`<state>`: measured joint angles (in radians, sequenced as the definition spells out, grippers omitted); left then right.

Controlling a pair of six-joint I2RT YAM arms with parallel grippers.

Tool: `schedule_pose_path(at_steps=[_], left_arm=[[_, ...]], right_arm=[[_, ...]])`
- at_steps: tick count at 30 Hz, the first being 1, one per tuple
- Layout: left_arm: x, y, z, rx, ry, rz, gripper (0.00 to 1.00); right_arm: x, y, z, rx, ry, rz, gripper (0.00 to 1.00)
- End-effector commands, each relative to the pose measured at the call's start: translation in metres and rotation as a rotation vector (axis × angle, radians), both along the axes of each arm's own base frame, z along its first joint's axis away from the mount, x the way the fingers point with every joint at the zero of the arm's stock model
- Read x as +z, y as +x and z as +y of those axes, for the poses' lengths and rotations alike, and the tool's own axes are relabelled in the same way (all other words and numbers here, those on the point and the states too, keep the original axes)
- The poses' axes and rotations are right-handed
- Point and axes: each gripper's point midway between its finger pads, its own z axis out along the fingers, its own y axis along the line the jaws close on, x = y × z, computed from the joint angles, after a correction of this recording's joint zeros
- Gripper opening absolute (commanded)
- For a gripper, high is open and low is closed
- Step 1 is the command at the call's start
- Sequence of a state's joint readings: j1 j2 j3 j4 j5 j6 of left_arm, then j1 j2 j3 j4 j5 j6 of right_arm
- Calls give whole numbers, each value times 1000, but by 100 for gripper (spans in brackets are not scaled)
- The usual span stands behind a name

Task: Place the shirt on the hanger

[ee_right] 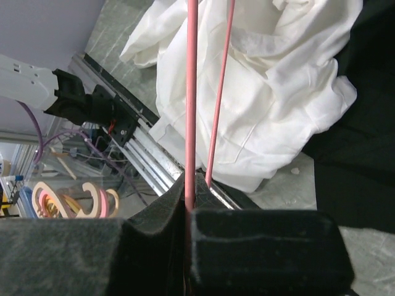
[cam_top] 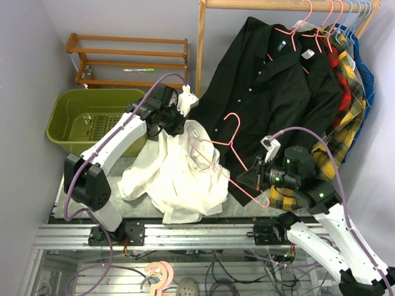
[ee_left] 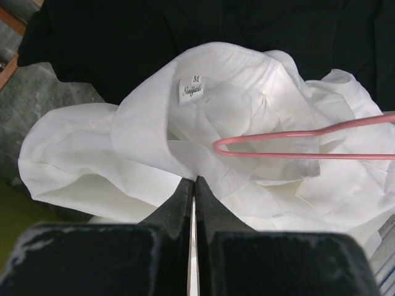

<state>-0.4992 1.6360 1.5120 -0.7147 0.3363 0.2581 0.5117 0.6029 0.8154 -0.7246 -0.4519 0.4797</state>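
Note:
The white shirt lies crumpled on the table, its collar end lifted toward the back. My left gripper is shut on a fold of the shirt just below the collar label, and thin fabric shows between the closed jaws of the left gripper. The pink wire hanger hangs tilted above the shirt, with one end reaching into the collar opening. My right gripper is shut on the hanger near its lower corner. From the left wrist, the hanger tip lies over the open neck.
A black shirt and a yellow plaid shirt hang from the wooden rail at the back right, close behind the hanger. A green basket stands at the back left, below a wooden rack. The metal rail marks the table's near edge.

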Motion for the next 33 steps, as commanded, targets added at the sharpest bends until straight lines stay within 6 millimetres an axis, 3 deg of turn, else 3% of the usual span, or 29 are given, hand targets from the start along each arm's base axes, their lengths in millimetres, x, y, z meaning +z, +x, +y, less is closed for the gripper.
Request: schedule_pose_path(at_steps=[1,7,9,16,22,29,33], left_arm=[[17,-10,5,-29,-6,-14,7],[23,-20,10,-37,-7,-14,7],[27,-22,10,-36,-16,-18,7],[32,-32,5,-62,-24,-7,7],[32,-25,10,-40,8,-38,7],[37,-37,2,-78,-26,-8,7],[48,-45,-5,-106,-40,-23,7]], right_arm=[[12,21,17,12,77,-82,0],[14,47,29,-18,139,-158,0],[8,51,39,10,171,-139,0],[17,72,75,52,322,-184,0],[-3,82,102,73,309,-169,0],[-15,110,119,48,314,-169,0],[-36,117,133,91,284,-110,0]])
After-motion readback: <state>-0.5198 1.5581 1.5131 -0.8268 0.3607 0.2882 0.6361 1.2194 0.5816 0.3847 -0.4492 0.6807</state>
